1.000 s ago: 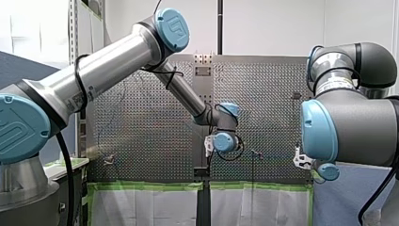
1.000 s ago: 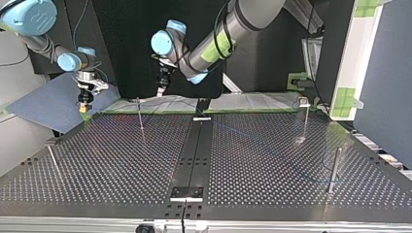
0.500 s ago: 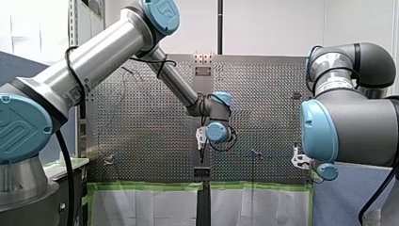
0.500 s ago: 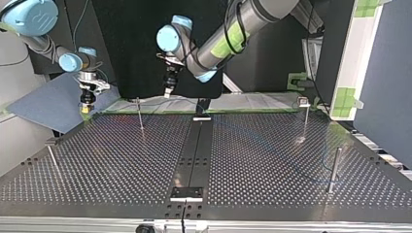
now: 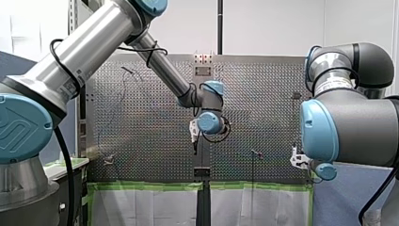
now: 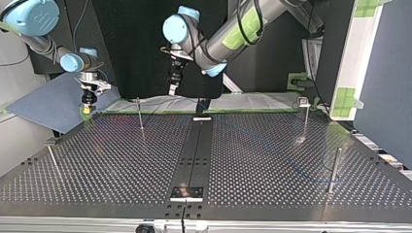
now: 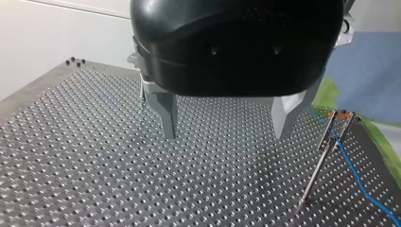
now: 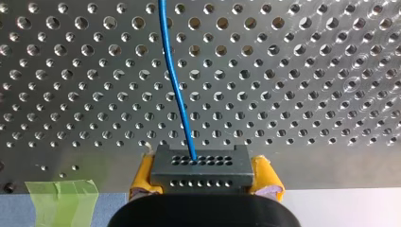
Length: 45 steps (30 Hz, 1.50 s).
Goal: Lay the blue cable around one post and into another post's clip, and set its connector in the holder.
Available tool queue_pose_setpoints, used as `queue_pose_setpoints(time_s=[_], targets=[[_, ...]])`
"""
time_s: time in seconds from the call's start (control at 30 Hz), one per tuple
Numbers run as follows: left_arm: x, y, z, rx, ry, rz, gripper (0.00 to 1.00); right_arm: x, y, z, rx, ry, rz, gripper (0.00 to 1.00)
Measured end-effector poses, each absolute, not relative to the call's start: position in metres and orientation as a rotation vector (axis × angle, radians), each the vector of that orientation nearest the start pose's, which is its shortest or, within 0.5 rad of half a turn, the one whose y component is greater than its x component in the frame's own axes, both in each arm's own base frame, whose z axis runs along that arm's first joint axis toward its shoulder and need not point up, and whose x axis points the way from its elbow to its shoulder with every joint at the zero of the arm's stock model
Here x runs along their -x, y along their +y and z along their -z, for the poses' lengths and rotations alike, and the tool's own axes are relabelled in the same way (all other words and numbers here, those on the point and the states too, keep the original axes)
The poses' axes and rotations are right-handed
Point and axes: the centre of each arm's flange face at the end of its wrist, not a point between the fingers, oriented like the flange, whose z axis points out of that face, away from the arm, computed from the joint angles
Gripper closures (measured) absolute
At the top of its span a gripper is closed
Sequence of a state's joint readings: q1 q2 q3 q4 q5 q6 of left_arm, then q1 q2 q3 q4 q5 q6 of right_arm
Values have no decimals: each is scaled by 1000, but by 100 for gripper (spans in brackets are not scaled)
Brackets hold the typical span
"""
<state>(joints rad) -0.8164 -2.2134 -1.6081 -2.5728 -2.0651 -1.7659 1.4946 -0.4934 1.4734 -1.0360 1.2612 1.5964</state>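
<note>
Altogether I count four posts (image 6: 334,167), one blue cable (image 8: 176,80), one connector (image 8: 201,166).

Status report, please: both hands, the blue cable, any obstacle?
Left hand open, empty, above the table. Right hand shut on the connector, blue cable trailing ahead of it. Thin post beside left hand, apart.
</note>
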Motion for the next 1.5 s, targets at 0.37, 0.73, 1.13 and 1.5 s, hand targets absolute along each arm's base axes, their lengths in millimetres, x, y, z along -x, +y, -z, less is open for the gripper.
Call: queue_pose_setpoints(time_s=[0.37,0.73,1.13,1.5], targets=[[-351,-500,-171,-143,1664,356,0,-112,-704,56,-1329,-1059,-1420,74],[-339,-476,-196,-95,1608,423,0,-115,-704,55,-1329,-1053,-1425,74],[-322,-448,-224,-20,1517,491,0,-117,-704,55,-1331,-1050,-1428,74],[-305,-423,-239,3,1481,504,0,-119,-703,55,-1333,-1048,-1430,74]])
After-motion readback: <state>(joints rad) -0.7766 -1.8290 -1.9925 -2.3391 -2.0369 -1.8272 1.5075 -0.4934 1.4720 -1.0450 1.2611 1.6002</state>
